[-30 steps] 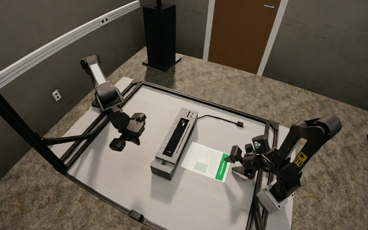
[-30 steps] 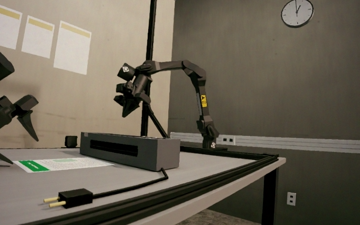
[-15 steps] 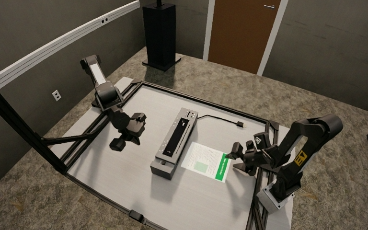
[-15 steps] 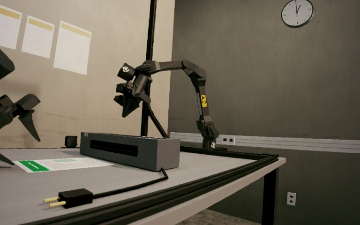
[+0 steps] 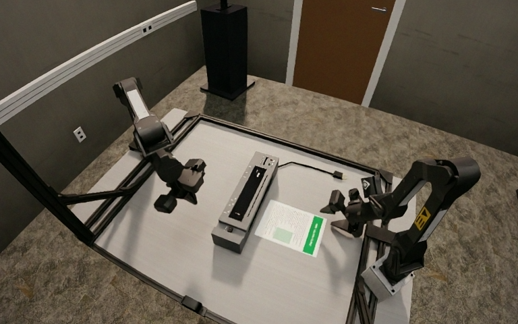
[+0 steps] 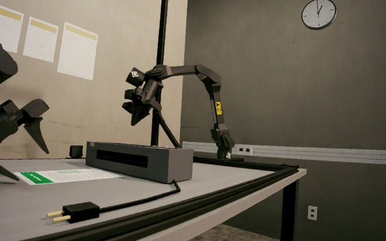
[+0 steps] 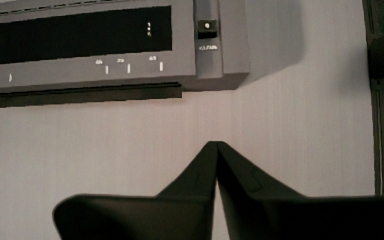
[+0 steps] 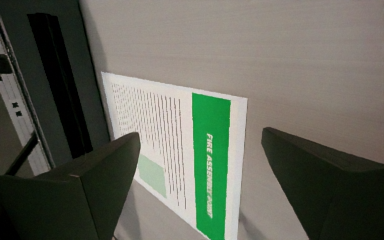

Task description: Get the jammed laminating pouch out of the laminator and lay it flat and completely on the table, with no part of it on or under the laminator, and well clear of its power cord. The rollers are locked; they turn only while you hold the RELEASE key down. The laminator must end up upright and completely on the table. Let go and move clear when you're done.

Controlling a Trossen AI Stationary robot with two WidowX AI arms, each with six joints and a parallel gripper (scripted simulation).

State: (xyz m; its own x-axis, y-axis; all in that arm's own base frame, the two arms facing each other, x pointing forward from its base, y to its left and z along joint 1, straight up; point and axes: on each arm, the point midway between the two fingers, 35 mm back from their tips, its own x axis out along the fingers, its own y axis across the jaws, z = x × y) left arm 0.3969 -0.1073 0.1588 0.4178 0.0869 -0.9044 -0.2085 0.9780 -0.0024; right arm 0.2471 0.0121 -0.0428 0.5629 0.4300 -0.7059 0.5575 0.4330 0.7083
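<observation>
- Top view: the long charcoal-grey laminator (image 5: 225,240) (image 6: 180,164) (image 7: 185,62) (image 8: 75,60), a boxy body with hard straight edges, stands upright on the pale, faintly streaked bench (image 5: 152,236) (image 6: 233,174) (image 7: 125,150) (image 8: 310,60).
- A glossy-looking white rectangular laminating pouch (image 5: 290,227) (image 6: 68,175) (image 8: 175,145), thin as a sheet, lies out of the slot and flat on the bench, just beside the laminator. I cannot tell whether its near edge touches the casing.
- Its print is fine dark lines, a pale green block and a solid green band, lettered in white, at the end farther from the laminator.
- The black angular right gripper (image 5: 326,217) (image 6: 33,166) (image 8: 201,137) has its tapered, wedge-shaped fingers released and well parted, near the banded end.
- The matching black left gripper (image 5: 195,202) (image 6: 133,124) (image 7: 215,148) is raised on the other side of the laminator, fingers clenched tip to tip on nothing.
- A small square black key (image 5: 229,229) (image 7: 207,28) with a white dot sits near one end of the laminator top; the left fingers are apart from it.
- A thin, kinked black cord (image 5: 305,165) (image 6: 136,200) leads to a blocky black plug (image 5: 337,175) (image 6: 81,211) with two brass-coloured round prongs, apart from the pouch.
</observation>
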